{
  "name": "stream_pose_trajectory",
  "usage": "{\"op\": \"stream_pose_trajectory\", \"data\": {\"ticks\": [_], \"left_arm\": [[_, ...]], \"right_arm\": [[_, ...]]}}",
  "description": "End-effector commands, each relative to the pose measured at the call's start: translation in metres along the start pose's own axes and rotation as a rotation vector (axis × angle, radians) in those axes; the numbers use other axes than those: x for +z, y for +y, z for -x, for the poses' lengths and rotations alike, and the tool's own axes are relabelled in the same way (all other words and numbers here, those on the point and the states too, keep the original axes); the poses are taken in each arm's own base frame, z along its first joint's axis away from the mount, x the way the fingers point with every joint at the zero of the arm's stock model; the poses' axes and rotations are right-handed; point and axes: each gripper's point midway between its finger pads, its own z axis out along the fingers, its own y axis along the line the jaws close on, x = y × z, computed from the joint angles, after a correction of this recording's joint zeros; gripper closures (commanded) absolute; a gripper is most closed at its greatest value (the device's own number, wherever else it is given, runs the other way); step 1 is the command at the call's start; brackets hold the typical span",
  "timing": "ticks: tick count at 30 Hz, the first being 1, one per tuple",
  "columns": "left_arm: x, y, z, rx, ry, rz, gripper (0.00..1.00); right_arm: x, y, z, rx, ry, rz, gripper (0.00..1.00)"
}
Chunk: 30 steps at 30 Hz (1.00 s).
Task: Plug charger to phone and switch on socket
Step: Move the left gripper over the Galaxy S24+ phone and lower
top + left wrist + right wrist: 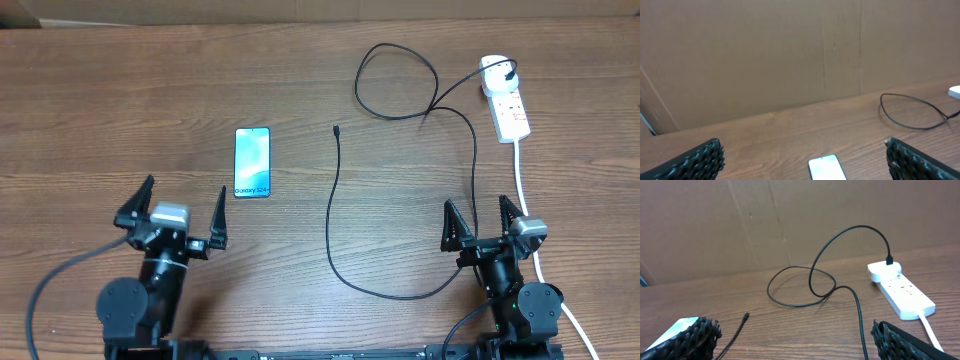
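Note:
The phone (252, 162) lies flat on the wooden table, screen up, just ahead of my left gripper (183, 214), which is open and empty; its top edge shows in the left wrist view (827, 167). The charger cable (333, 215) runs from the socket (507, 104) at the far right, loops, curves near my right gripper (483, 222), and ends in a free connector tip (337, 129) mid-table. The right wrist view shows the tip (746, 315) and the socket (900, 291) with the cable plugged in. My right gripper is open and empty.
A thick white cord (524, 190) runs from the socket down past the right arm. A brown cardboard wall (790, 50) stands along the table's far edge.

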Motion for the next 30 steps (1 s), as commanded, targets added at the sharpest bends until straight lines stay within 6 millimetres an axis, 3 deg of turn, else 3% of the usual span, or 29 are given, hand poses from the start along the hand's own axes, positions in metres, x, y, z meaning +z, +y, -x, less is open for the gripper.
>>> {"op": "stream_pose_trajectory", "data": {"ticks": [1,14,19,23,30], "left_arm": [[0.006,0.001,0.029,-0.021,0.002,-0.021,0.00],[0.054,-0.007,0.083,-0.106,0.329,-0.192,0.00],[0.076,-0.011,0.086,-0.170,0.556,-0.233,0.00],[0.078,-0.020,0.064,-0.224,0.812,-0.269,0.01],[0.093,-0.030,-0.009,-0.309,1.151,-0.291,0.01]], "right_arm": [[0.000,0.001,-0.002,0.003,-0.001,0.003,0.00],[0.000,0.001,-0.002,0.003,-0.001,0.003,0.00],[0.000,0.001,-0.002,0.003,-0.001,0.003,0.00],[0.000,0.001,-0.002,0.003,-0.001,0.003,0.00],[0.000,0.001,-0.002,0.003,-0.001,0.003,0.00]]}}
